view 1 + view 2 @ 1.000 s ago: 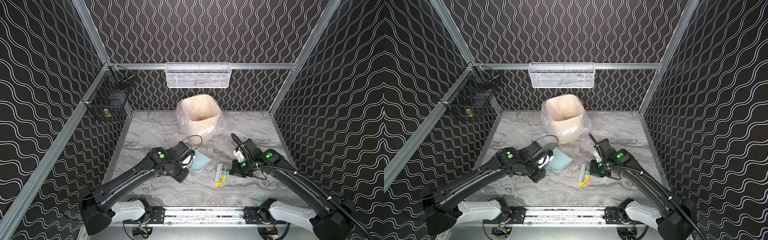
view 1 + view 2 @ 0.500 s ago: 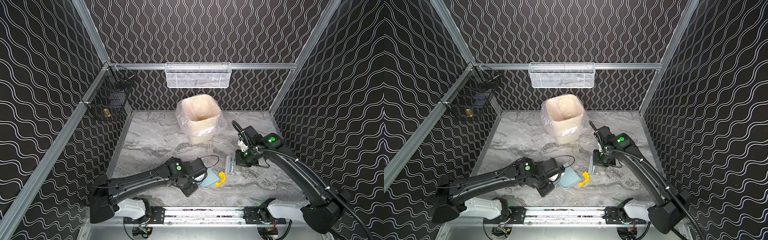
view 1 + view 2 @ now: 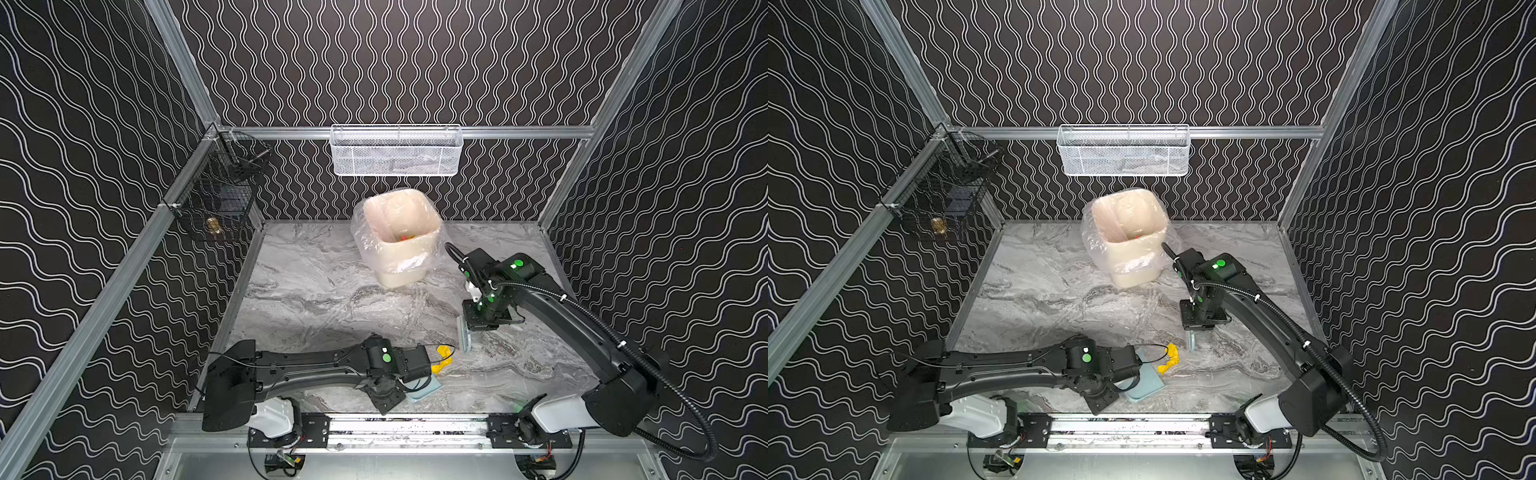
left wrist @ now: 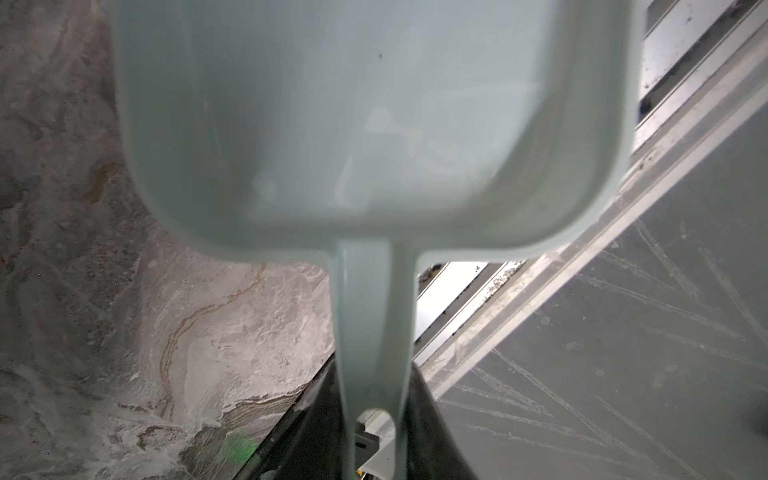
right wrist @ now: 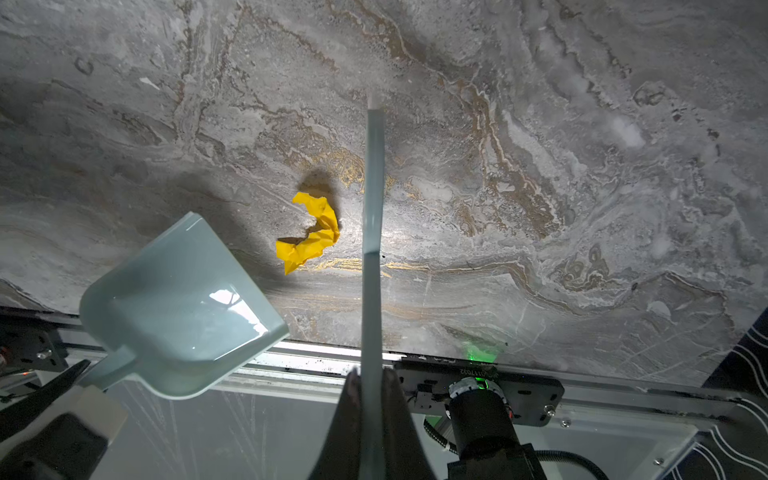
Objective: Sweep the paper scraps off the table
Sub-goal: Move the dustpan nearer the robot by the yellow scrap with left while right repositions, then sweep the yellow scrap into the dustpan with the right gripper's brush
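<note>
One yellow paper scrap point(image 3: 443, 361) point(image 3: 1168, 359) point(image 5: 311, 233) lies on the marble table point(image 3: 316, 291) near its front edge. My left gripper point(image 4: 374, 374) is shut on the handle of the pale blue dustpan point(image 3: 427, 388) point(image 3: 1145, 384) point(image 4: 374, 124) point(image 5: 178, 307), whose mouth sits close beside the scrap. My right gripper point(image 5: 371, 374) point(image 3: 478, 323) is shut on the pale blue brush point(image 3: 464, 338) point(image 3: 1192, 341) point(image 5: 372, 208), held edge-on on the scrap's other side, a little apart from it. More scraps point(image 3: 405, 237) show inside the bin.
A cream bin lined with a clear bag point(image 3: 399, 237) point(image 3: 1127, 232) stands at the back middle. A white mesh basket point(image 3: 395, 151) hangs on the back wall and a black wire basket point(image 3: 220, 199) on the left wall. The aluminium front rail point(image 3: 407, 424) runs just in front of the dustpan.
My left arm swung forward and right, carrying the dustpan to the front edge beside the yellow scrap. My right arm drew the brush back and right, off the scrap.
</note>
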`<move>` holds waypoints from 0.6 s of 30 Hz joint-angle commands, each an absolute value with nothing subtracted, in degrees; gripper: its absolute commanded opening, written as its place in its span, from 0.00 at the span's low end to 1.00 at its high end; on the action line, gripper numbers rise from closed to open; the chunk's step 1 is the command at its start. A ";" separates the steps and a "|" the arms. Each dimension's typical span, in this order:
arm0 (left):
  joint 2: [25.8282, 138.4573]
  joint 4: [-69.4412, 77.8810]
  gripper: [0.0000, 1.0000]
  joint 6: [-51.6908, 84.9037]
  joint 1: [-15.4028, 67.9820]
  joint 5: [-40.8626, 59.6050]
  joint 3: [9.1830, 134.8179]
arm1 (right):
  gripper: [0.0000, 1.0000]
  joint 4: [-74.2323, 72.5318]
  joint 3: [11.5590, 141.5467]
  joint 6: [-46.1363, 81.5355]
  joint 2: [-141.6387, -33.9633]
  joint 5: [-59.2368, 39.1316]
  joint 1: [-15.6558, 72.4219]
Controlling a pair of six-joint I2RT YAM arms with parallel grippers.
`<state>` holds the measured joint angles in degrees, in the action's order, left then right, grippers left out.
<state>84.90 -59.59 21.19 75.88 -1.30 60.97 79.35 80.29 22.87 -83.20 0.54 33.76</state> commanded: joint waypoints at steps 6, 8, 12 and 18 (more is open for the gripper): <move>87.71 -57.56 0.00 21.81 76.44 -2.71 60.37 | 0.00 80.34 80.43 19.97 -85.24 2.46 34.80; 88.10 -57.57 0.00 21.63 76.44 -3.14 60.49 | 0.00 79.93 79.99 19.62 -85.48 2.55 35.11; 89.52 -57.43 0.00 21.10 76.46 -3.74 60.95 | 0.00 78.67 78.87 19.51 -85.99 1.92 36.17; 90.77 -56.95 0.00 20.97 76.38 -4.14 61.17 | 0.00 77.19 77.70 19.31 -87.15 1.07 39.11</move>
<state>90.41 -57.32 21.15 76.40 -3.22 60.84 77.95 77.91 19.88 -86.74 1.74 38.24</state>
